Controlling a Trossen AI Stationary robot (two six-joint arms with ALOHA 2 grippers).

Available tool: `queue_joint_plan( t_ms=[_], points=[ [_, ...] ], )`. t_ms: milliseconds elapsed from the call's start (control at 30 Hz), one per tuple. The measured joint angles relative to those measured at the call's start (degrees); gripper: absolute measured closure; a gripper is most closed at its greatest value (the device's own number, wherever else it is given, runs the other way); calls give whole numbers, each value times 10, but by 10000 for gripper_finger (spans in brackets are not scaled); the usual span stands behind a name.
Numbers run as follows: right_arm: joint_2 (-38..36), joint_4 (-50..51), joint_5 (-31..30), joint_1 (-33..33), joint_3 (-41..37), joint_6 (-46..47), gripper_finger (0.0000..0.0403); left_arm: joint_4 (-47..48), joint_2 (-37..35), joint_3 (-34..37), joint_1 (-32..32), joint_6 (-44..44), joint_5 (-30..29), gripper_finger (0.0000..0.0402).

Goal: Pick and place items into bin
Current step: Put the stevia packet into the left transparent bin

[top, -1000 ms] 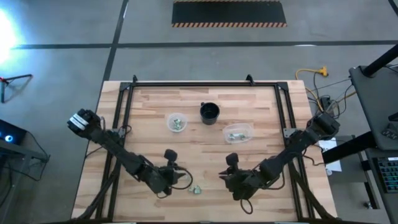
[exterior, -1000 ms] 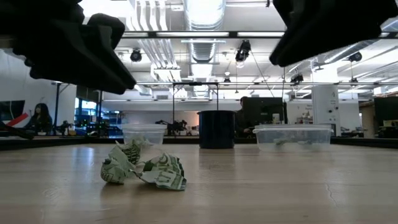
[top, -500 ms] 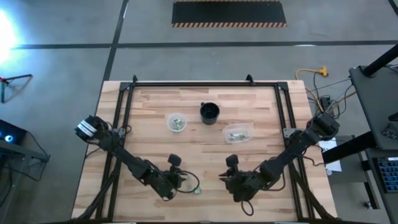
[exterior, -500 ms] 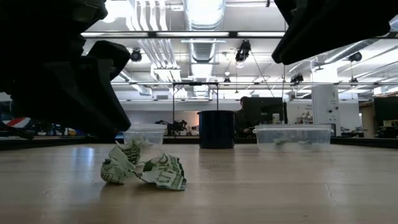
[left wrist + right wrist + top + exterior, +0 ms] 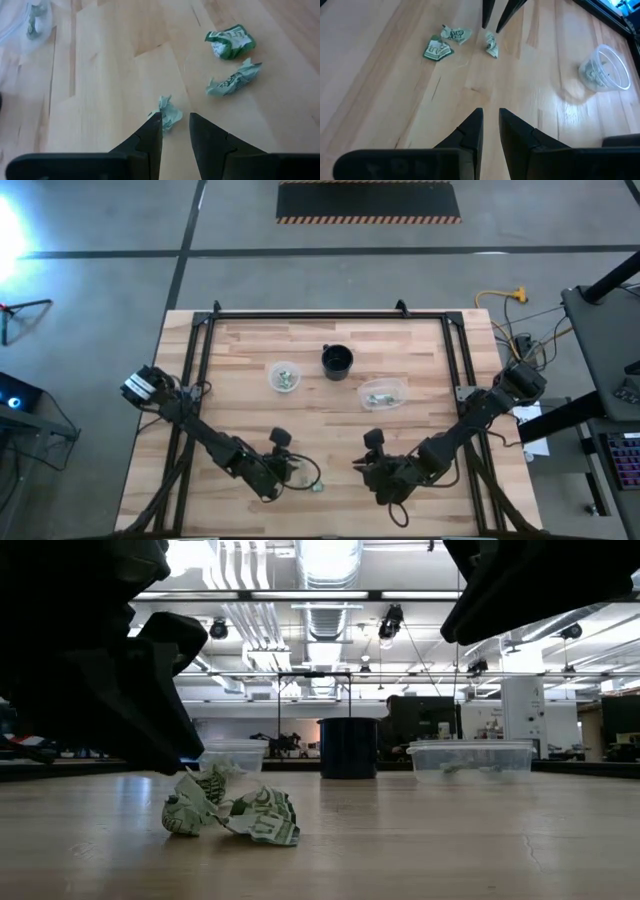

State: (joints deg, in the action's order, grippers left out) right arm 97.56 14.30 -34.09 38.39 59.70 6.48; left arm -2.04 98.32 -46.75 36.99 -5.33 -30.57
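Three small crumpled green-and-white wrappers (image 5: 317,487) lie on the wood near the table's near edge. In the left wrist view one small piece (image 5: 169,112) sits just ahead of my fingertips, and two larger ones (image 5: 230,43) (image 5: 234,80) lie beyond it. My left gripper (image 5: 174,122) is open with a narrow gap and low over the table, its tips just short of the small piece. My right gripper (image 5: 490,122) hovers to the right of the wrappers (image 5: 440,49), slightly open and holding nothing.
Farther back stand a black cup (image 5: 337,361), a round clear cup (image 5: 284,376) and a clear tub (image 5: 382,393), the two clear ones holding green scraps. A black frame (image 5: 200,340) borders the tabletop. Bare wood lies between the grippers and the containers.
My left gripper has come down lower over the wood. Most of that motion fell in the first half second. The wrappers have not moved.
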Motion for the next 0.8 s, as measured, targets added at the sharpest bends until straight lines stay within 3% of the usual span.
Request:
queue_joint_plan(
  t_ms=[567, 800],
  points=[
    [0, -1, 0, 0, 1, 5, 351, -6, 0, 3, -7, -2, -13, 320],
    [0, -1, 0, 0, 1, 7, 351, -8, 47, -8, -10, 1, -11, 320]
  ],
)
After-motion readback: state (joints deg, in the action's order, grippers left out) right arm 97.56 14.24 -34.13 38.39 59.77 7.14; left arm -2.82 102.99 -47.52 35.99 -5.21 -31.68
